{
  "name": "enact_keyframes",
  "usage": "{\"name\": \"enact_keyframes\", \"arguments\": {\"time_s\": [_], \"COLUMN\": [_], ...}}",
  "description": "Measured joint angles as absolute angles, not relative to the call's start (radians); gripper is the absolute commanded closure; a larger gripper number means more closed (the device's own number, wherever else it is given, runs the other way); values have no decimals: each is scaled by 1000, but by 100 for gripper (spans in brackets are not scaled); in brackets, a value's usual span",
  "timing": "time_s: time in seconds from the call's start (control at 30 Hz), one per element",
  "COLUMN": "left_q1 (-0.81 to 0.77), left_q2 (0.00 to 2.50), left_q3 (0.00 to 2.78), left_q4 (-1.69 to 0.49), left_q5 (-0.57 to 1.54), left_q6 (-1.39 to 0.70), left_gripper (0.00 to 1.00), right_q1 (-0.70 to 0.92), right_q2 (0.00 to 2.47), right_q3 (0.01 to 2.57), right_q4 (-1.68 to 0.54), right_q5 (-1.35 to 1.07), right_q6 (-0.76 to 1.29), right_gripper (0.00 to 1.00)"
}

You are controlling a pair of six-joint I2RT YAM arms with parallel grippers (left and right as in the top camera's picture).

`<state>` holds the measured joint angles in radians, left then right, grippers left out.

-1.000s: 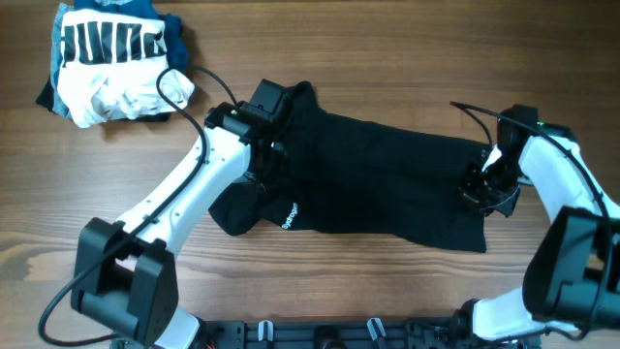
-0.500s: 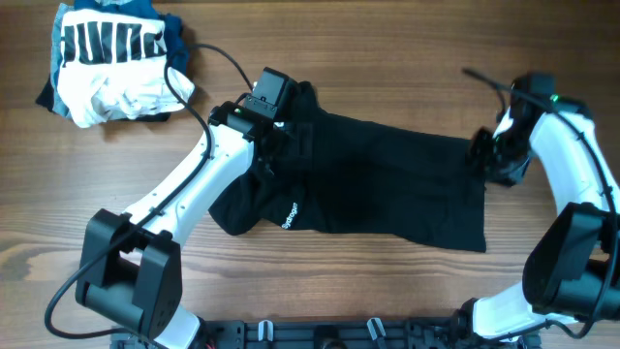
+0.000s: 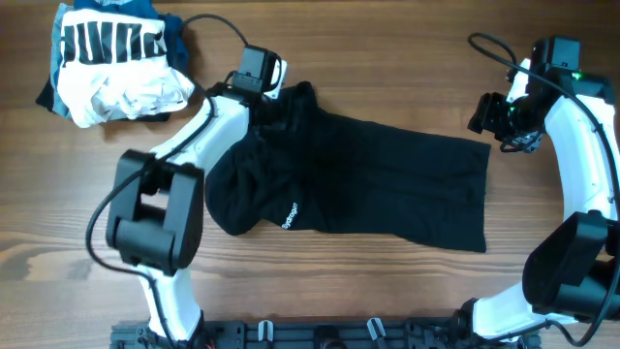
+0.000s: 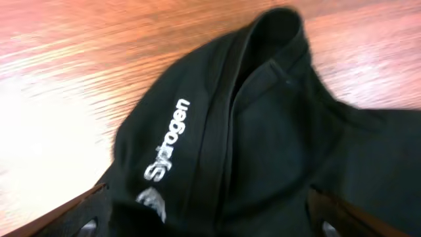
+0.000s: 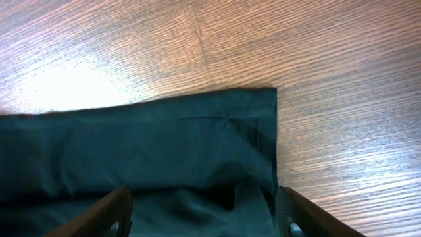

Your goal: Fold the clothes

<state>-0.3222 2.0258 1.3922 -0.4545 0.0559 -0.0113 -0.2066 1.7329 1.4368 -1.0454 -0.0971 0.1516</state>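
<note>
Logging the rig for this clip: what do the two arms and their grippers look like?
The left arm and right arm both have white, rounded link covers between black, blocky joints. A thin black cable loops off each wrist. A small green light glows on the right arm. The left gripper and right gripper look dark, with two fingers each.

The black short-sleeved shirt point(image 3: 387, 189) lies on the desk point(image 3: 387, 48), folded into a long band running left to right. Its left end is bunched and rumpled, with the collar point(image 3: 302, 94) sticking out on the far side. A small white logo point(image 3: 289, 215) shows near the front left. The right end lies flat, with a straight, square-cornered edge.
</note>
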Motion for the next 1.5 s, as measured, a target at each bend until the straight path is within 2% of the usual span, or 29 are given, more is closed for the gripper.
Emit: {"name": "enact_keyframes", "arguments": {"time_s": [0.2, 0.33, 0.53, 0.6, 0.63, 0.93, 1.37, 1.4, 1.43, 1.5], "left_q1": [-323, -323, -323, -323, -323, -342, -342, -342, -342, -342], "left_q2": [2091, 2105, 2105, 2105, 2105, 2101, 1983, 1983, 1983, 1983], "left_q3": [1392, 1392, 1392, 1392, 1392, 1392, 1393, 1393, 1393, 1393], "left_q4": [-399, -395, -338, -326, -324, -265, -234, -233, -234, -236], "left_q5": [49, -3, -55, -59, -60, -127, -168, -168, -168, -168], "left_q6": [105, 130, 151, 149, 152, 148, 114, 113, 107, 91], "left_gripper": [22, 38, 74, 93, 96, 96, 96, 96, 96, 96], "right_q1": [-207, -207, -207, -207, -207, -207, -207, -207, -207, -207], "right_q2": [1733, 1733, 1733, 1733, 1733, 1751, 1971, 1998, 2021, 2055], "right_q3": [1437, 1437, 1437, 1437, 1437, 1437, 1437, 1437, 1437, 1437], "right_q4": [-1038, -1034, -1030, -1024, -1022, -979, -871, -869, -865, -862], "right_q5": [-97, -97, -97, -97, -97, -97, -97, -97, -97, -101], "right_q6": [152, 153, 155, 155, 155, 155, 151, 151, 151, 143], "right_gripper": [29, 29, 29, 29, 30, 30, 30, 33, 41, 48]}}
